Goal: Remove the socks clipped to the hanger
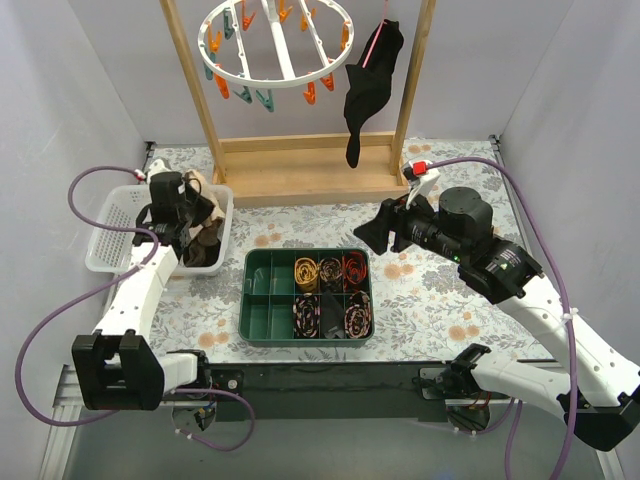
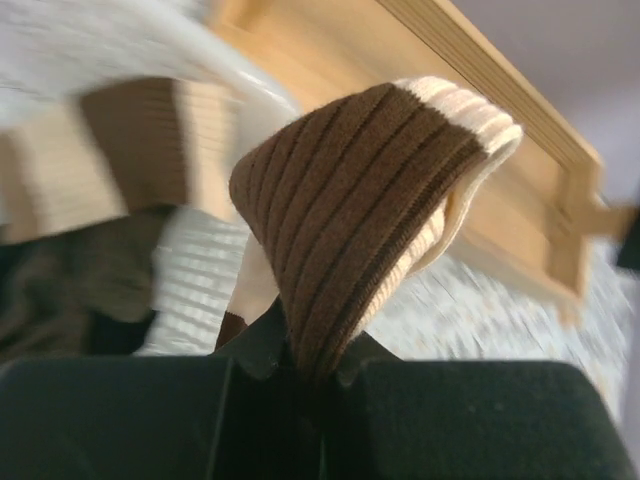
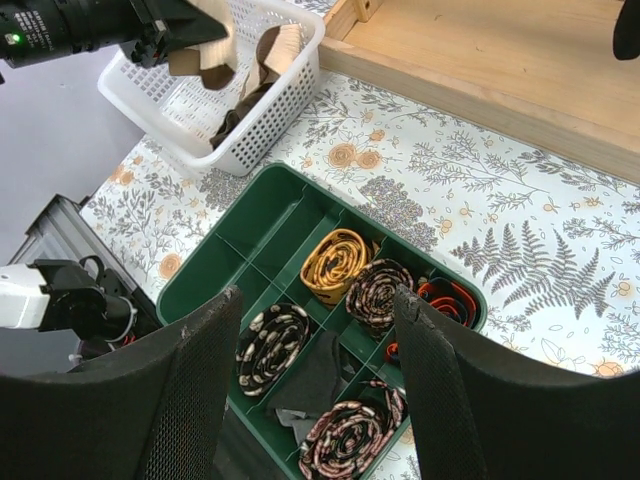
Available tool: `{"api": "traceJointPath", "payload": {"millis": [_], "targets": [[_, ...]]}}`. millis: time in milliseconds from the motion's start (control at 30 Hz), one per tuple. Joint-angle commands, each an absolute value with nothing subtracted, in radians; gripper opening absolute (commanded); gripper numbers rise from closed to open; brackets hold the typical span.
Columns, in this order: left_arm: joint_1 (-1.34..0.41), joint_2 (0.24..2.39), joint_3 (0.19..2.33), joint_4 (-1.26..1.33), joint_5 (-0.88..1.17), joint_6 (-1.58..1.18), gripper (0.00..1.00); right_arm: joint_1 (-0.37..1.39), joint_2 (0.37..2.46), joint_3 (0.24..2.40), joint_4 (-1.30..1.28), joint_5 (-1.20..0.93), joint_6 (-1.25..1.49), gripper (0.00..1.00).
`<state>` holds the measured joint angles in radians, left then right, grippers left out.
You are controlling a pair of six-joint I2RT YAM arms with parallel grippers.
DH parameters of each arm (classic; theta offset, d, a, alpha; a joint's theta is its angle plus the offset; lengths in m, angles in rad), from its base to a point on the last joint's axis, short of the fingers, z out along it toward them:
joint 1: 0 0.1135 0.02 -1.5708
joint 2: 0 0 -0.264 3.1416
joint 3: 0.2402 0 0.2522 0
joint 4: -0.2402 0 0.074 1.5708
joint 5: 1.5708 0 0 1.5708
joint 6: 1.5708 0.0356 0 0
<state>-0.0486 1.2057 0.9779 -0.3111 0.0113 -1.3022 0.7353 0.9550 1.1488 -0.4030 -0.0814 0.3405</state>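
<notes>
The hanger (image 1: 275, 45), a white spoked ring with orange and teal pegs, hangs at the top centre; I see no socks on its pegs. My left gripper (image 1: 197, 215) is over the white basket (image 1: 110, 245) and is shut on a brown ribbed sock with a cream cuff (image 2: 370, 190), pinched between the jaws (image 2: 305, 375). More brown and tan socks (image 3: 245, 105) lie in the basket. My right gripper (image 1: 378, 230) is open and empty, above the green tray (image 3: 200, 270); in its wrist view the gripper (image 3: 315, 300) frames the tray.
A black garment with a pink strip (image 1: 370, 90) hangs by the right wooden post (image 1: 412, 80). The green tray (image 1: 260, 300) holds several rolled patterned bundles (image 3: 335, 262). The wooden frame base (image 1: 305, 170) stands at the back.
</notes>
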Motion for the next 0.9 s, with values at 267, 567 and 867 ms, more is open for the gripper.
{"api": "traceJointPath", "payload": {"millis": [267, 567, 867], "targets": [[-0.002, 1.311, 0.970, -0.454, -0.468, -1.405, 0.29, 0.738, 0.940, 1.089, -0.371, -0.120, 0.356, 0.68], [-0.002, 1.309, 0.999, -0.448, -0.390, -1.404, 0.78, 0.738, 0.923, 1.040, -0.365, -0.132, 0.394, 0.68], [-0.184, 1.283, 1.147, -0.394, -0.253, -1.257, 0.80, 0.738, 0.919, 0.977, -0.324, -0.110, 0.501, 0.69]]}}
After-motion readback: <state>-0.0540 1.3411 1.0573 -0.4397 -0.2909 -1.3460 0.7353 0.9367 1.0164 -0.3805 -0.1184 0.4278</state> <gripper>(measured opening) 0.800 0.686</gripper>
